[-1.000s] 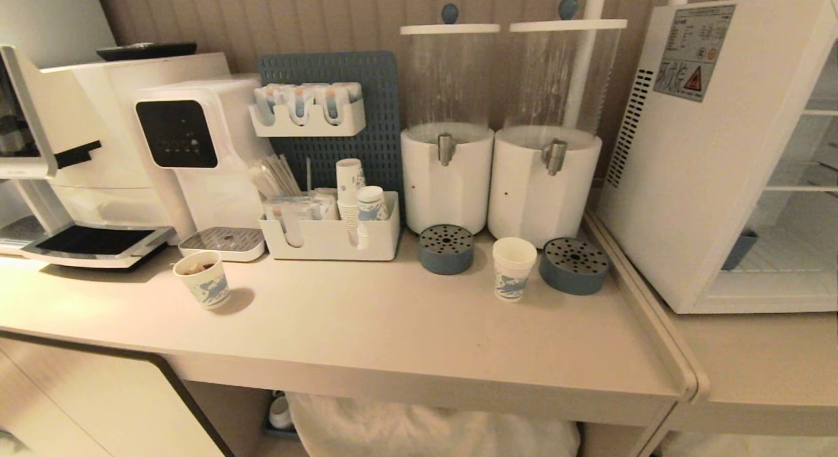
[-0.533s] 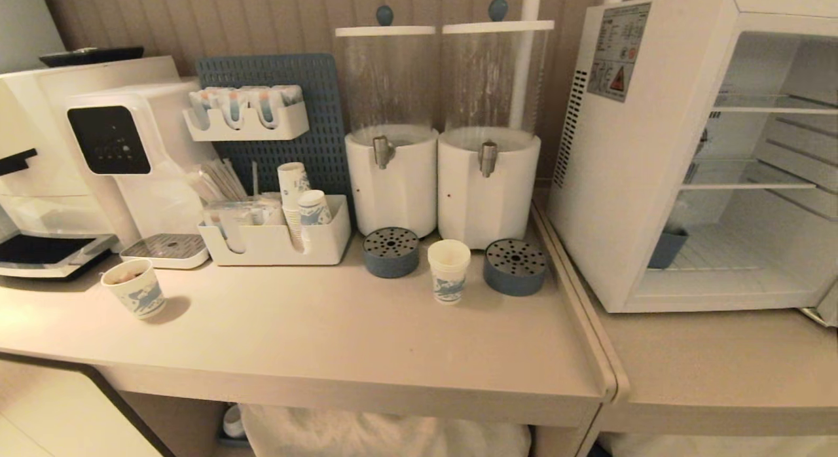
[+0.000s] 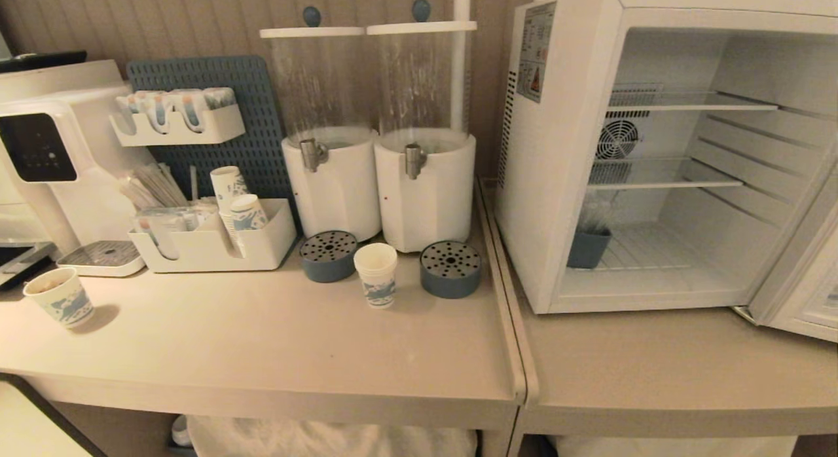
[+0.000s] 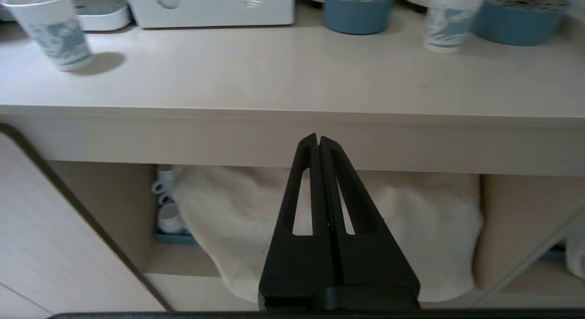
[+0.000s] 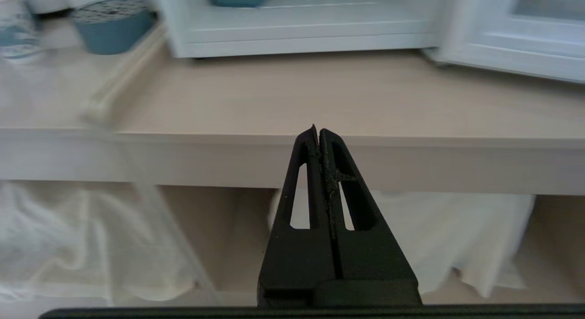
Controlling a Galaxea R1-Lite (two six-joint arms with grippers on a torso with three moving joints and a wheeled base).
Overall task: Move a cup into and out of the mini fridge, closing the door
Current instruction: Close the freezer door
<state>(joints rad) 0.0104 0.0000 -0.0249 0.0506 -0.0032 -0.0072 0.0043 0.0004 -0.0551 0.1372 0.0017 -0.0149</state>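
Counter of pale wood colour runs across the head view, and a second, lower-looking counter joins it at the right side. On this right counter stands the mini fridge, white and boxy, with its inside open to see: wire shelves, a small fan at the back, and a blue container on the bottom level. The door is swung open to the right edge of the view. Two white drink dispensers with clear cylinders stand beside the fridge, each with a blue drip tray in front. The cup stands upright on the left counter, between the two drip trays and just in front of them. A similar cup with brown interior stands far left. Left gripper hangs below the counter edge with fingers pressed together, holding nothing; right gripper is the same, before the fridge counter.
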